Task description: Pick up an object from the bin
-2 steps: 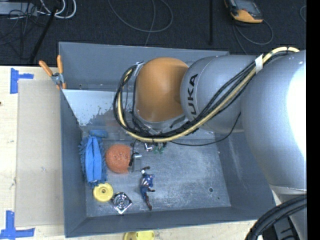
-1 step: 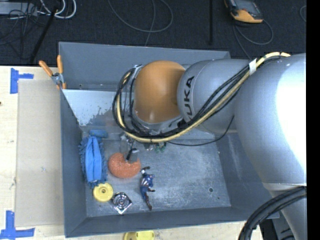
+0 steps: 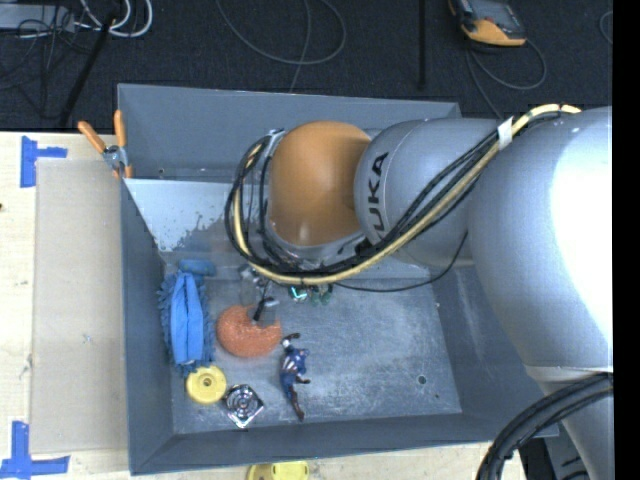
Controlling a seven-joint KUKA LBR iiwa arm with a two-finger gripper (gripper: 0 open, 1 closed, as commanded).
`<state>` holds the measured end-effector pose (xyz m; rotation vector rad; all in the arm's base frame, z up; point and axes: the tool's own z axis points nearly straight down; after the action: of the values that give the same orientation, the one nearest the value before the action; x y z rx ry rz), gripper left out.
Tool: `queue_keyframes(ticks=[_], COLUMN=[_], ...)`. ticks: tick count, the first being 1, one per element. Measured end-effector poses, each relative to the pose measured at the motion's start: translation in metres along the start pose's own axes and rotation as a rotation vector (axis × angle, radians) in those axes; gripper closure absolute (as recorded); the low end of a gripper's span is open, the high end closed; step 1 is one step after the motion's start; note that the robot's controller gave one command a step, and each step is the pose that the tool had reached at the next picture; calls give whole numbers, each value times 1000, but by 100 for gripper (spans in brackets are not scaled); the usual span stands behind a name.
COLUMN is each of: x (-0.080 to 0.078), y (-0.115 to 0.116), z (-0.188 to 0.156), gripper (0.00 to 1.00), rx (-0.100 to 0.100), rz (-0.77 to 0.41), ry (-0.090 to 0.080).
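My gripper [image 3: 265, 311] hangs below the arm's wrist in the left half of the bin, and its tip comes down onto the upper right edge of an orange round flat lump [image 3: 245, 335]. A small blue and red toy figure [image 3: 293, 370] lies just below and right of that lump. To the lump's left a blue bundle of cloth-like strips [image 3: 185, 318] lies lengthwise.
A yellow round disc [image 3: 207, 385] and a small shiny metal piece [image 3: 243, 405] lie near the bin's front left corner. The arm and its cabled wrist cover the bin's upper middle and right. The bare floor stretches to the right of the figure.
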<state>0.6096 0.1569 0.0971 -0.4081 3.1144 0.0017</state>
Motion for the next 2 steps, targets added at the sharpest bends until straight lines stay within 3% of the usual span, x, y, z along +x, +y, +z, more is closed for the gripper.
queue_keyframes(ticks=[1, 2], x=[0, 3], y=[0, 13], z=[0, 24], gripper=[0, 100], rx=[0, 0], rz=[1, -226], ry=[0, 2])
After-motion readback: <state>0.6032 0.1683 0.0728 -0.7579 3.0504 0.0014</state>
